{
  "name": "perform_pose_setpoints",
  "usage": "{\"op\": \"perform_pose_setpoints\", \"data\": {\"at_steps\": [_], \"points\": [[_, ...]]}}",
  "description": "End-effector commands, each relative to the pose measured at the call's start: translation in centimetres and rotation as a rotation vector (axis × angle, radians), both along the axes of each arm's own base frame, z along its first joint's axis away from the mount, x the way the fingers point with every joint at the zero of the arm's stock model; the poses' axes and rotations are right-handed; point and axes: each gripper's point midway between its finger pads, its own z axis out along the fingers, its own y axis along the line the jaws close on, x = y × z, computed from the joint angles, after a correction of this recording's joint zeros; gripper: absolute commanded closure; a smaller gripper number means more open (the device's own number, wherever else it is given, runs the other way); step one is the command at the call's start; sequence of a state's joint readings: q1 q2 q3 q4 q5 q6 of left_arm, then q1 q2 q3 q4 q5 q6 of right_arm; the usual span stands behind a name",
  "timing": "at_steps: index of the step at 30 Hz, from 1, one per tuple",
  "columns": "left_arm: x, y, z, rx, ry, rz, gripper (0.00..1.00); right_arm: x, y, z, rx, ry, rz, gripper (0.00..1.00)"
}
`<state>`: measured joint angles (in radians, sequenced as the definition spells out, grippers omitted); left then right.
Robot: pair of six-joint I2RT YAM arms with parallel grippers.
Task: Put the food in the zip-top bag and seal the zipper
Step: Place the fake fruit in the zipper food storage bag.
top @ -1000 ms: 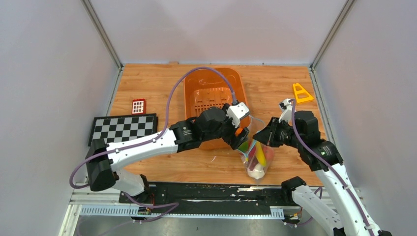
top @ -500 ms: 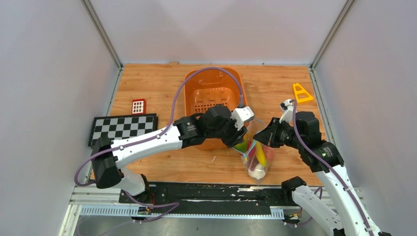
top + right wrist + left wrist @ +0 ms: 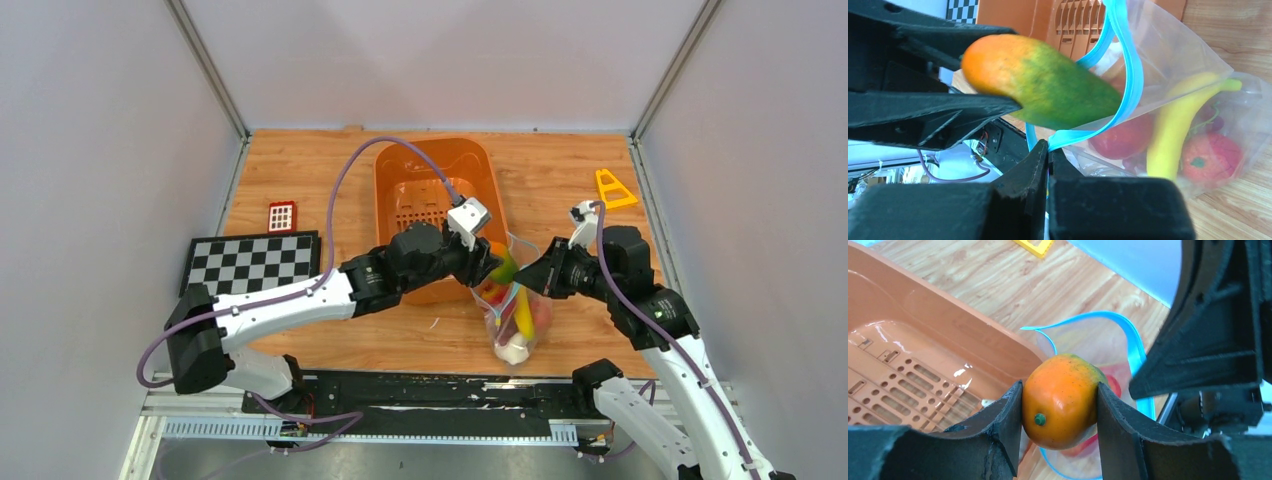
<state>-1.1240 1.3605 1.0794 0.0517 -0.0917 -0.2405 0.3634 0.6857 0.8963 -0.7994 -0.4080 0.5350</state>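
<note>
Left gripper (image 3: 1059, 392) clamps an orange-green plastic mango (image 3: 1060, 405) at the clear zip-top bag (image 3: 1173, 55)'s mouth; right gripper (image 3: 1048, 150) pinches the teal zipper strip (image 3: 1130, 85), that spot hidden between its jaws.

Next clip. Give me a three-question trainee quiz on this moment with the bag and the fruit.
1. What do the left jaws grip at the mouth of the zip-top bag? A the red grid block; B an orange-and-green fruit; C the yellow triangle.
2. True or false: the right jaws stand open, clear of the bag.
3. Fill in: the banana lies inside the ____.
Key: 1 B. 2 False: they are shut on the zipper. 3 zip-top bag.
</note>
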Motion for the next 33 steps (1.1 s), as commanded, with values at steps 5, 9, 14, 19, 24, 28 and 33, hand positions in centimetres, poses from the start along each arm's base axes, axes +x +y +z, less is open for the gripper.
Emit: {"op": "perform_pose_setpoints", "data": {"at_steps": [5, 9, 14, 19, 24, 28, 33], "points": [[2.8, -2.1, 0.4, -0.212, 0.0, 0.171, 0.76, 0.3, 1.6, 3.9, 0.149, -0.103, 0.032, 1.0], [2.1, -2.9, -0.2, -0.221, -0.008, 0.153, 0.62, 0.4, 1.7, 4.3, 0.205, -0.111, 0.001, 1.0], [0.2, -4.7, -1.2, -0.161, 0.006, 0.005, 0.36, 0.9, 1.0, 3.5, 0.204, -0.107, -0.065, 1.0], [-0.7, -4.4, -1.2, -0.112, 0.02, -0.06, 0.15, 1.2, 0.0, 2.8, 0.155, -0.129, -0.112, 1.0], [0.0, -2.1, 1.2, -0.143, 0.048, -0.078, 0.08, 1.2, -0.8, 2.4, 0.093, -0.183, -0.111, 1.0], [0.9, 0.9, 3.4, -0.132, -0.011, -0.022, 0.06, 0.9, -0.9, 2.3, 0.039, -0.239, -0.06, 1.0], [3.8, 5.3, 3.8, -0.014, -0.042, 0.129, 0.0, 0.5, -2.1, 3.1, -0.044, -0.381, -0.037, 1.0]]}}
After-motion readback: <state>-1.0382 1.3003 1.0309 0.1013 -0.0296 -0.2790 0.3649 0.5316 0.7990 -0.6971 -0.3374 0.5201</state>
